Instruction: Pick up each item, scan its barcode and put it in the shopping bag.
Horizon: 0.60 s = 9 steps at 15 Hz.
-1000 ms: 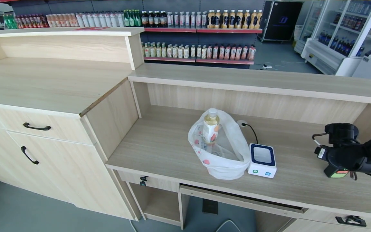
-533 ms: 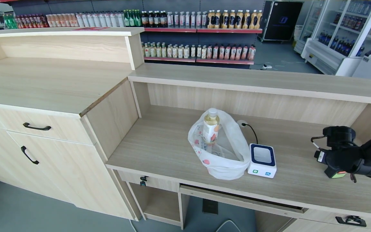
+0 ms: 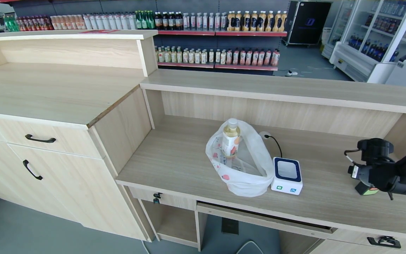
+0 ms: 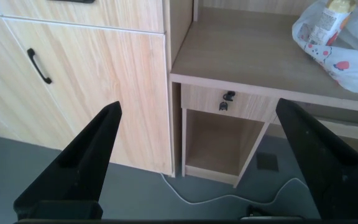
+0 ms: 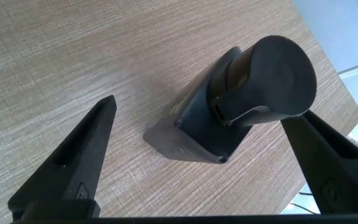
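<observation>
- Over the right end of the pale wooden counter [image 3: 174,158], the right gripper [image 5: 199,115] hangs with its fingers spread wide. A dark grey handheld device with a rounded head [image 5: 241,93] lies on the wood between them, untouched.
- To take it well, I judge the gripper should come straight down and centre on the narrower body rather than the bulging head. It should close only once both fingers flank the body, since the slanted shape could slip sideways.
- The clear drink bottle with a white cap [image 3: 231,139] already stands upright inside the white plastic shopping bag with red spots [image 3: 248,183]. The bag sits just beside the white square scanner box with a dark-rimmed window [image 3: 287,175].
- The left gripper [image 4: 197,106], fingers equally wide and empty, hangs high off the counter's left front corner, well apart from the bag.
</observation>
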Motion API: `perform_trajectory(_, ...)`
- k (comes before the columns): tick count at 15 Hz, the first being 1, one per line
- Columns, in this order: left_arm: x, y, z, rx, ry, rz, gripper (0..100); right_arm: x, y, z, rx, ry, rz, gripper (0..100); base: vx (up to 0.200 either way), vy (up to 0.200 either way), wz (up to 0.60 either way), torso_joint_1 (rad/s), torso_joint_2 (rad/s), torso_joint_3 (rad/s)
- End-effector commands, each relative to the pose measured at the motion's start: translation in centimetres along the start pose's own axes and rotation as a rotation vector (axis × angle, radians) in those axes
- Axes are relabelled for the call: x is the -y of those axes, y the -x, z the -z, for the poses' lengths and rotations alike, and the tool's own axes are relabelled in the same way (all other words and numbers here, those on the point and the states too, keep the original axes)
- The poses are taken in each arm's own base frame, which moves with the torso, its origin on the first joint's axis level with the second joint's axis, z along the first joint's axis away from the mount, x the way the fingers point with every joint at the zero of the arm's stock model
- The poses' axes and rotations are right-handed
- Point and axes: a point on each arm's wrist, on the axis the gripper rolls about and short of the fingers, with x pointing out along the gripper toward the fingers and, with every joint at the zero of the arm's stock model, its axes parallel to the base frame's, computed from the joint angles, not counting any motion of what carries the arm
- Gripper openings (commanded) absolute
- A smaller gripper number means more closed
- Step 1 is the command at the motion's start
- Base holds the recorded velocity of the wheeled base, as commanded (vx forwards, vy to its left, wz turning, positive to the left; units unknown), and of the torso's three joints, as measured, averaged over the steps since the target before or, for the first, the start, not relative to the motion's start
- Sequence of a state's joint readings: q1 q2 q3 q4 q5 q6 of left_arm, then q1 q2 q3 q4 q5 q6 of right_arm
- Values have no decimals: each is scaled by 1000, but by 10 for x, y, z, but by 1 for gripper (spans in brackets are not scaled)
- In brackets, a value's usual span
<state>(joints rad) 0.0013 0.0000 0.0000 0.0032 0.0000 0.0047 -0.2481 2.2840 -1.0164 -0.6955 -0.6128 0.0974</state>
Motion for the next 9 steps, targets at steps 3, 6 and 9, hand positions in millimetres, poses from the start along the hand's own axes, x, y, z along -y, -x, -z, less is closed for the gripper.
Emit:
perform_trajectory(3,0,0,0,-1,0,0,100,1,-7,5,7,36,10,0,0,0,0,0,0,0)
perform_trajectory(6,0,0,0,-1,0,0,100,2,-11,11,-10,62,16,0,0,0,0,0,0,0)
perform_trajectory(9,0,0,0,-1,0,0,100,2,-13,10,10,64,16,0,0,0,0,0,0,0)
